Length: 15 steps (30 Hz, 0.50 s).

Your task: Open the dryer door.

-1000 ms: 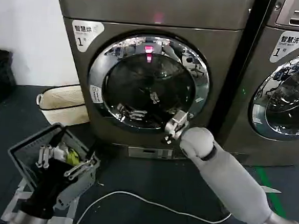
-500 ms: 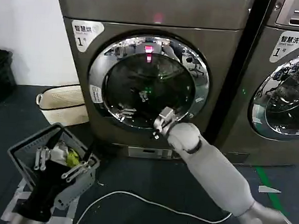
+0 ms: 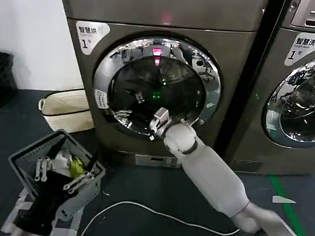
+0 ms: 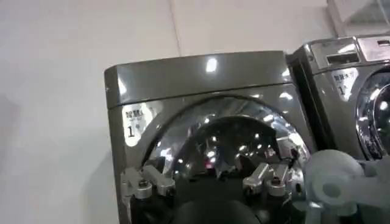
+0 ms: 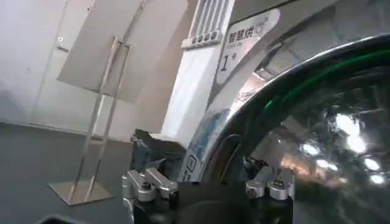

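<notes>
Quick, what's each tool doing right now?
Left tool: open, holding nothing, low beside the grey basket.
Right tool: open, at the dryer door, holding nothing.

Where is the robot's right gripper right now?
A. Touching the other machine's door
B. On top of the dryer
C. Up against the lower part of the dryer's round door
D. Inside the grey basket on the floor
C: the right gripper sits at the lower chrome ring of the dryer door.
</notes>
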Available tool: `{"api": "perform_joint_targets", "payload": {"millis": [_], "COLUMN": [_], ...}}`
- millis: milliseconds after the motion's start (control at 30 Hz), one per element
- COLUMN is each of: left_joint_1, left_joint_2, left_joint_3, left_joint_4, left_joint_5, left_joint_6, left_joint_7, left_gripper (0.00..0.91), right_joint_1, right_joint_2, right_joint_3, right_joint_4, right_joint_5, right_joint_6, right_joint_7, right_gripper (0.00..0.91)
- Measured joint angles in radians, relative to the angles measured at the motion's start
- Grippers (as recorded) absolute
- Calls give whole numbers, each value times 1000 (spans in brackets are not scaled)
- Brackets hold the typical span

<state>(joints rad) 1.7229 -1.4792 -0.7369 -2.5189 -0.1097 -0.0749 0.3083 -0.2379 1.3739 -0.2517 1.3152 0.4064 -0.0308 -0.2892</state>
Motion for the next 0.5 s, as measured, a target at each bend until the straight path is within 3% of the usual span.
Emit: {"api": "perform_joint_targets", "payload": {"millis": [500], "left_joint_1": [22], "left_joint_2": [-4], "left_joint_3": [-10], "left_joint_4": [-14], "left_joint_5": [0], "left_joint_6": [-7], "left_joint_7": [-1], "left_gripper": [907], "right_joint_1": [57], "right_joint_2": [73], "right_joint_3": [3], "right_joint_4": [-128], "right_joint_5": [-18], "right_joint_6": [29], "right_joint_7": [-20], "right_gripper": [907]}}
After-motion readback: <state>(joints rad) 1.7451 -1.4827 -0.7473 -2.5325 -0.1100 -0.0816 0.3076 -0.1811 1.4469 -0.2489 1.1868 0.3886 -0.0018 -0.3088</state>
